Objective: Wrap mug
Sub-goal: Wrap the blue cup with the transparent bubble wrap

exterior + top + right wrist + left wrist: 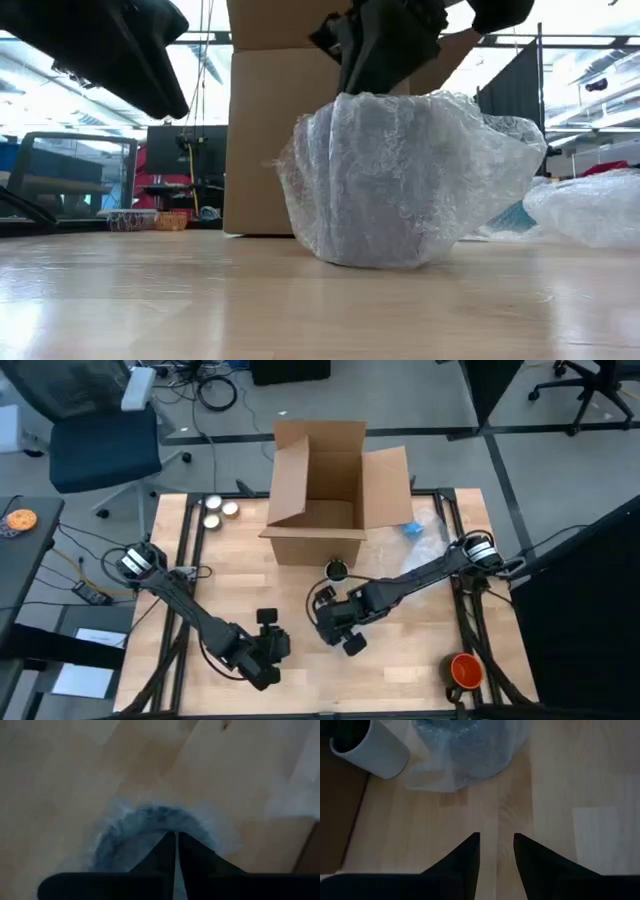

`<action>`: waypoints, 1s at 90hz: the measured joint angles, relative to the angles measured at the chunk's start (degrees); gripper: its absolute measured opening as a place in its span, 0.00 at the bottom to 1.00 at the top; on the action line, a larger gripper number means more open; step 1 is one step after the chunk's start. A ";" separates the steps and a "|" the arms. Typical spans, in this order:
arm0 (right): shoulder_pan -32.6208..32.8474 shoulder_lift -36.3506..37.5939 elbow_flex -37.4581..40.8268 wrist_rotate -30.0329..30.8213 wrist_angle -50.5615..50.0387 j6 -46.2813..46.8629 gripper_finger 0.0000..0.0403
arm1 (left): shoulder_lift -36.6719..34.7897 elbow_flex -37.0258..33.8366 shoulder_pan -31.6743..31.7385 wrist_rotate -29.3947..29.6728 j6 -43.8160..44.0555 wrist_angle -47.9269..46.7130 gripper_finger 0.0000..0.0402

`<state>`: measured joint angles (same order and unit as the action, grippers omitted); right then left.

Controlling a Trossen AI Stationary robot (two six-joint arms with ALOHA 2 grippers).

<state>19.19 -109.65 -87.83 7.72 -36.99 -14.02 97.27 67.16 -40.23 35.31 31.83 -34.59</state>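
A lab or office: office chairs, floor cables, monitor behind the table.

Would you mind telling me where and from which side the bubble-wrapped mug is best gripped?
Probably at the gathered wrap on top, from above. The bubble-wrapped mug stands upright with loose film bunched at its mouth, where the right gripper is pinched shut. The left gripper waits open nearby.

table – pale smooth wood | bubble wrap – clear crinkled plastic | box – matt cardboard
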 joint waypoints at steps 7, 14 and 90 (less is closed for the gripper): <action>-0.12 -0.48 1.99 0.63 2.34 0.93 0.00 | 0.27 0.00 0.00 0.99 -0.12 1.42 0.26; -0.41 -1.05 4.25 1.75 5.06 0.91 0.00 | 0.86 0.00 0.02 1.17 -1.09 2.67 0.26; -0.43 0.18 1.31 5.94 4.68 31.15 0.00 | 13.88 0.00 3.27 2.66 -3.06 12.05 0.26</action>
<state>18.76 -109.47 -86.52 13.65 -32.31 17.14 111.15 67.16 -36.96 37.97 28.77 -22.54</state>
